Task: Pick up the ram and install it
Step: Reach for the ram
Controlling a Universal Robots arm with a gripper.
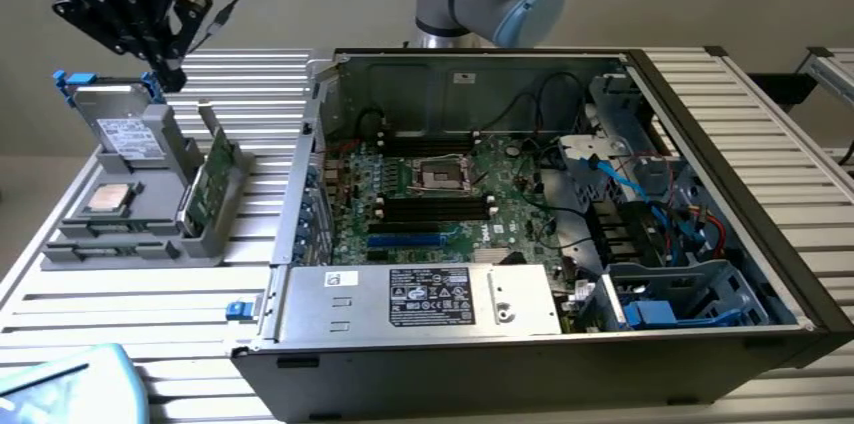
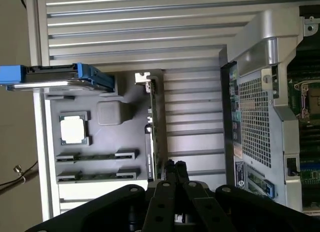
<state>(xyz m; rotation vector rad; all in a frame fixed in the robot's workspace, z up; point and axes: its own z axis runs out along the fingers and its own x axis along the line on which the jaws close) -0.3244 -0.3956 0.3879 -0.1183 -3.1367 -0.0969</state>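
Black metal pincer (image 1: 170, 74) is closed and empty, hovering over the far end of the grey plastic parts holder (image 1: 80, 249) on the slatted metal table (image 1: 134, 314). Slim green ram stick (image 1: 198, 199) stands on edge in a holder slot, below the pincer and nearer the camera in the exterior view. Its long axis runs roughly parallel to the side wall of the open black computer case (image 1: 300, 194). Likely obstacles: taller green card with metal bracket (image 1: 220, 156) just beside the ram, silver hard drive in blue frame (image 1: 127, 129) off to the left of the pincer. Square silver processor (image 1: 107, 199) sits apart.
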